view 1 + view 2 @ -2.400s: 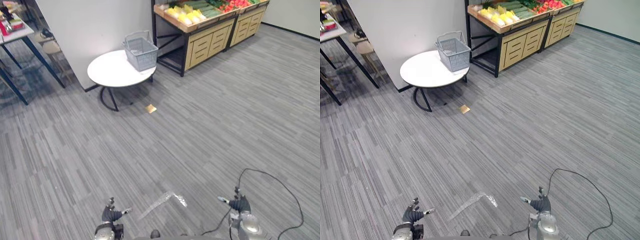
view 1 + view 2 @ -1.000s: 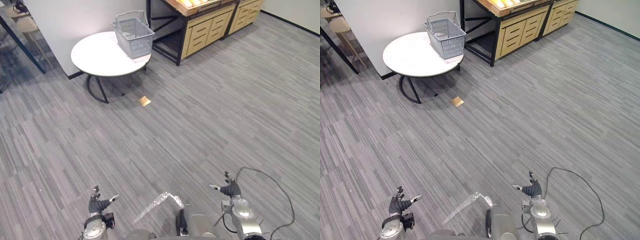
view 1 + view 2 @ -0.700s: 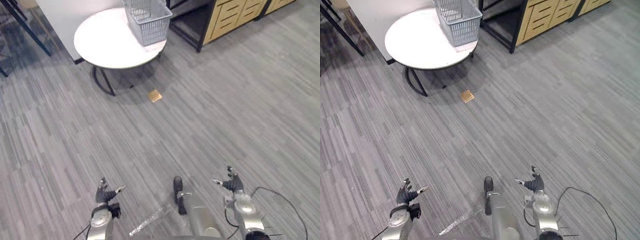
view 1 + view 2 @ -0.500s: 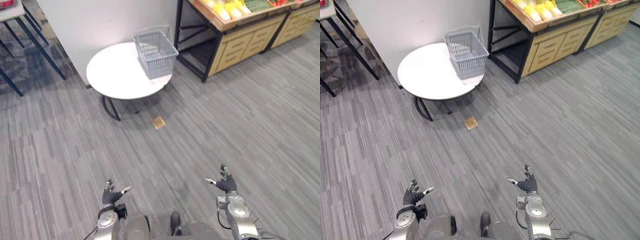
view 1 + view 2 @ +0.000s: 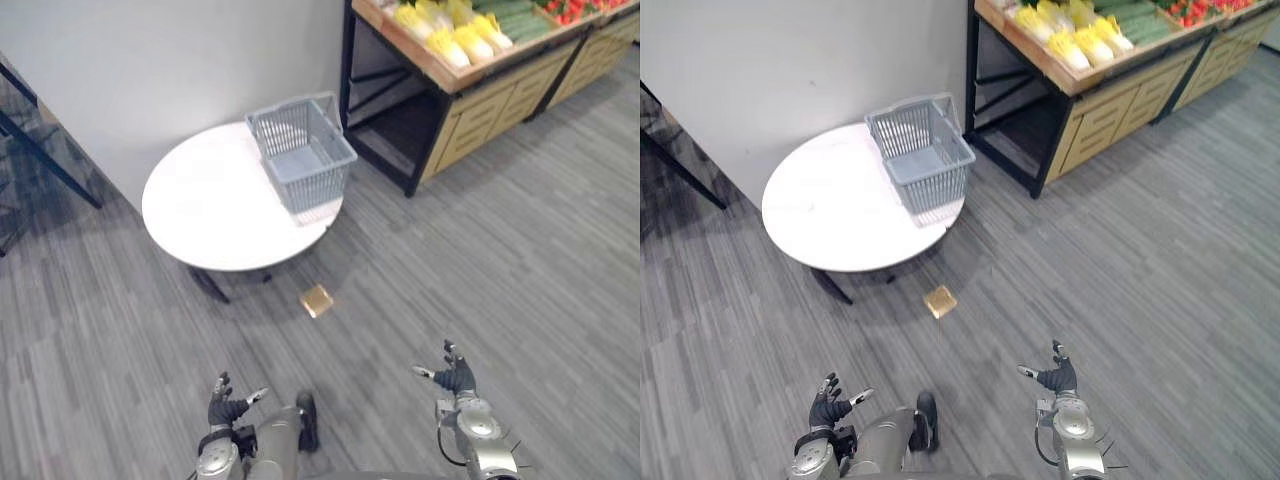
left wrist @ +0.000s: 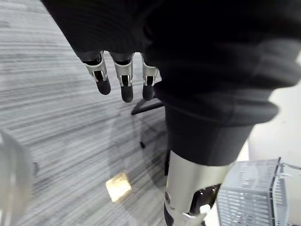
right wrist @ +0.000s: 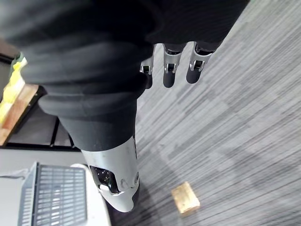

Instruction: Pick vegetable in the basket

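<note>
Camera shifts since the earlier frame — grey basket on round table now sits nearer centre, 12 o'clock. Vegetables on wooden stand, 1 o'clock. Left hand and right hand low — fingers spread, empty.

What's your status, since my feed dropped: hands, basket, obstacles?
Left hand, right hand open, empty. Basket empty on round table; vegetables on stand beyond. Brass-coloured plate on floor ahead.
</note>
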Controlling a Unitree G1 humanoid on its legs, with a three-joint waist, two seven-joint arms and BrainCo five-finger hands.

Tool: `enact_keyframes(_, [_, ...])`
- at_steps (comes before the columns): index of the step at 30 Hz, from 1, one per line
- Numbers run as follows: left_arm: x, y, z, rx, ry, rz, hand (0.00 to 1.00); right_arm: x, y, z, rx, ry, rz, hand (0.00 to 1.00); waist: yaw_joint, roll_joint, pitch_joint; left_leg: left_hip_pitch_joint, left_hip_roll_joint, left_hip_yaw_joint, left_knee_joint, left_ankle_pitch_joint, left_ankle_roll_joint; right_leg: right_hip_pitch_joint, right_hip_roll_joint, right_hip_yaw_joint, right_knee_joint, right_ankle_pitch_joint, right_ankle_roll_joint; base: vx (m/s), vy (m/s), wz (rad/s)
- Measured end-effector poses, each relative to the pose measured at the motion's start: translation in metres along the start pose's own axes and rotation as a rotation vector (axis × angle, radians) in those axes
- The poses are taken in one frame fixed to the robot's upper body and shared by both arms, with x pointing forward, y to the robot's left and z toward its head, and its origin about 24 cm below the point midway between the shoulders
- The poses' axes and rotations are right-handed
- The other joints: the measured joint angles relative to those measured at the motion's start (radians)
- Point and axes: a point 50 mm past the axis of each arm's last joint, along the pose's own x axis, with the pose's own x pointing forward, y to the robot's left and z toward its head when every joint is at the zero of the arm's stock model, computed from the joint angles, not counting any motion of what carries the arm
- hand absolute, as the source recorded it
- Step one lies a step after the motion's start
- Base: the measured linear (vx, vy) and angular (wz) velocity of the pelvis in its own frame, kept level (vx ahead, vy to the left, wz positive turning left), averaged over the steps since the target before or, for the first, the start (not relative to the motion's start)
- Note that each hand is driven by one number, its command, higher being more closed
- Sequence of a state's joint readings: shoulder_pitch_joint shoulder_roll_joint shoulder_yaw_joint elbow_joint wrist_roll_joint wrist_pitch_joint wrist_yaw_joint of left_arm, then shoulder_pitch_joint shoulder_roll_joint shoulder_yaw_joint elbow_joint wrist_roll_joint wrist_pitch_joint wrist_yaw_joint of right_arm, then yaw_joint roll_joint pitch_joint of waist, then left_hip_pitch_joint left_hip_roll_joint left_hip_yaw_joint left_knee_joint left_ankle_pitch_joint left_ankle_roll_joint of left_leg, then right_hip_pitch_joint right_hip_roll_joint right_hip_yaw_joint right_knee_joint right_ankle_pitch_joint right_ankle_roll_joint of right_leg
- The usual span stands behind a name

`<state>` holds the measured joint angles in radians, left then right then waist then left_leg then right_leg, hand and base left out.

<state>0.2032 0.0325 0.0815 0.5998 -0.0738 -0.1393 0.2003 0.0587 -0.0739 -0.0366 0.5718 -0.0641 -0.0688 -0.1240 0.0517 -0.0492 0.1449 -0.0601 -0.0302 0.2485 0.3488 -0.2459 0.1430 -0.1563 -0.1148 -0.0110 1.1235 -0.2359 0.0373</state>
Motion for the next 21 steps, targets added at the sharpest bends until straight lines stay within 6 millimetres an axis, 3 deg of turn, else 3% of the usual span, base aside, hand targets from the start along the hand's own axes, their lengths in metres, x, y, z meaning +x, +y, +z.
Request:
enact_keyframes(1, [0.002, 0.002, 0.003, 0.011, -0.010, 0.001, 0.00, -0.001, 0.007, 0.002, -0.013, -0.008, 0.027, 0.00, -0.014, 0.016, 0.006, 0.068, 0.001, -0.028, -0.043, -0.017, -0.010, -0.073, 0.013, -0.040, -0.054, -0.030, 0.000, 0.56, 0.097, 0.50])
enact_keyframes(2, [0.003, 0.003, 0.004, 0.013, -0.014, 0.001, 0.00, -0.001, 0.011, 0.003, -0.012, -0.014, 0.037, 0.00, -0.018, 0.015, 0.006, 0.096, 0.001, -0.042, -0.061, -0.025, -0.013, -0.110, 0.019, -0.059, -0.102, -0.039, 0.008, 0.66, 0.040, 0.66])
enact_keyframes(3, [0.006, 0.002, 0.009, 0.019, -0.028, -0.003, 0.00, -0.001, 0.015, 0.006, -0.008, -0.024, 0.054, 0.00, -0.036, 0.008, 0.006, 0.144, 0.004, -0.069, -0.085, -0.039, -0.030, -0.172, 0.037, -0.088, -0.247, -0.037, 0.013, 0.60, -0.020, 0.63])
enact_keyframes(5, [0.008, 0.003, 0.008, 0.032, -0.019, -0.003, 0.00, -0.001, 0.016, 0.012, -0.002, -0.049, 0.058, 0.00, -0.040, 0.004, 0.005, 0.204, 0.011, -0.106, -0.107, -0.075, -0.051, -0.231, 0.075, -0.086, -0.525, 0.021, 0.031, 0.71, -0.055, 0.61])
enact_keyframes(6, [0.008, 0.004, 0.006, 0.038, -0.006, 0.000, 0.00, 0.000, 0.015, 0.014, 0.000, -0.060, 0.057, 0.00, -0.043, -0.008, 0.000, 0.246, 0.003, -0.135, -0.132, -0.080, -0.054, -0.232, 0.100, -0.038, -0.762, 0.115, 0.039, 0.72, -0.119, 0.83])
enact_keyframes(7, [0.009, 0.006, 0.006, 0.051, -0.004, 0.001, 0.00, 0.000, 0.014, 0.014, -0.003, -0.059, 0.053, 0.00, -0.052, -0.024, -0.004, 0.283, -0.009, -0.184, -0.146, -0.089, -0.070, -0.228, 0.107, 0.010, -0.905, 0.254, 0.041, 0.74, -0.145, 1.02])
enact_keyframes(8, [0.010, 0.005, 0.005, 0.049, 0.001, 0.000, 0.00, 0.000, 0.012, 0.014, -0.010, -0.059, 0.050, 0.00, -0.062, -0.033, -0.012, 0.298, -0.004, -0.222, -0.141, -0.099, -0.086, -0.213, 0.114, 0.033, -0.911, 0.345, 0.020, 0.75, -0.203, 1.14])
enact_keyframes(9, [0.009, -0.003, 0.001, 0.043, 0.018, -0.018, 0.00, 0.002, 0.010, 0.017, -0.019, -0.069, 0.049, 0.00, -0.062, 0.008, -0.008, 0.307, 0.032, -0.279, -0.120, -0.104, -0.095, -0.198, 0.132, 0.021, -0.883, 0.381, -0.046, 0.69, -0.215, 1.05])
enact_keyframes(10, [0.010, -0.010, 0.004, 0.033, 0.013, -0.034, 0.00, 0.002, 0.008, 0.029, -0.016, -0.114, 0.041, 0.00, -0.060, 0.032, -0.005, 0.283, 0.060, -0.314, -0.065, -0.073, -0.140, -0.194, 0.129, -0.022, -0.836, 0.333, -0.077, 0.66, -0.219, 0.94])
enact_keyframes(11, [0.010, -0.012, 0.005, 0.029, 0.010, -0.038, 0.00, 0.002, 0.007, 0.035, -0.014, -0.142, 0.040, 0.00, -0.064, 0.038, -0.004, 0.268, 0.063, -0.329, -0.020, -0.052, -0.157, -0.183, 0.129, -0.043, -0.822, 0.310, -0.089, 0.60, -0.207, 0.86])
enact_keyframes(13, [0.010, -0.016, 0.007, 0.021, 0.004, -0.041, 0.00, -0.003, 0.011, 0.053, -0.029, -0.228, 0.051, 0.00, -0.070, 0.049, 0.001, 0.182, 0.086, -0.337, 0.244, 0.059, -0.229, -0.083, 0.137, -0.096, -0.851, 0.260, -0.110, 0.52, -0.206, 0.67])
enact_keyframes(14, [0.007, -0.018, 0.003, 0.012, 0.010, -0.043, 0.00, -0.006, 0.019, 0.069, -0.033, -0.303, 0.075, 0.00, -0.059, 0.058, 0.003, 0.101, 0.131, -0.319, 0.456, 0.137, -0.271, 0.015, 0.155, -0.104, -0.908, 0.243, -0.117, 0.51, -0.194, 0.37])
enact_keyframes(16, [0.005, -0.021, 0.003, 0.024, 0.009, -0.052, 0.00, -0.008, 0.027, 0.092, -0.032, -0.398, 0.090, 0.00, -0.033, 0.062, 0.006, -0.015, 0.207, -0.218, 0.644, 0.084, -0.201, 0.139, 0.185, -0.097, -0.987, 0.228, -0.138, 0.53, -0.178, -0.04])
enact_keyframes(17, [0.002, -0.022, -0.002, 0.035, 0.019, -0.061, 0.00, -0.006, 0.032, 0.104, -0.041, -0.443, 0.097, 0.00, -0.020, 0.052, -0.001, -0.081, 0.204, -0.187, 0.577, 0.046, -0.186, 0.170, 0.180, -0.080, -1.022, 0.227, -0.140, 0.38, -0.120, -0.37])
enact_keyframes(19, [0.001, -0.024, -0.002, 0.043, 0.014, -0.075, 0.00, -0.005, 0.035, 0.114, -0.058, -0.478, 0.107, 0.00, -0.001, 0.056, 0.000, -0.112, 0.194, -0.180, 0.444, 0.028, -0.185, 0.174, 0.177, -0.055, -1.034, 0.227, -0.139, 0.18, -0.039, -0.47])
enact_keyframes(20, [0.001, -0.025, -0.003, 0.043, 0.020, -0.077, 0.00, -0.004, 0.035, 0.119, -0.068, -0.499, 0.107, 0.00, 0.001, 0.064, 0.002, -0.119, 0.184, -0.187, 0.305, 0.033, -0.192, 0.184, 0.176, -0.043, -1.042, 0.226, -0.131, 0.26, 0.031, -0.40])
enact_keyframes(21, [-0.001, -0.026, -0.005, 0.047, 0.027, -0.081, 0.00, -0.003, 0.030, 0.123, -0.112, -0.516, 0.094, 0.00, -0.004, 0.088, -0.003, -0.105, 0.170, -0.202, 0.056, 0.121, -0.234, 0.188, 0.182, -0.040, -1.040, 0.215, -0.114, 0.26, 0.031, -0.24])
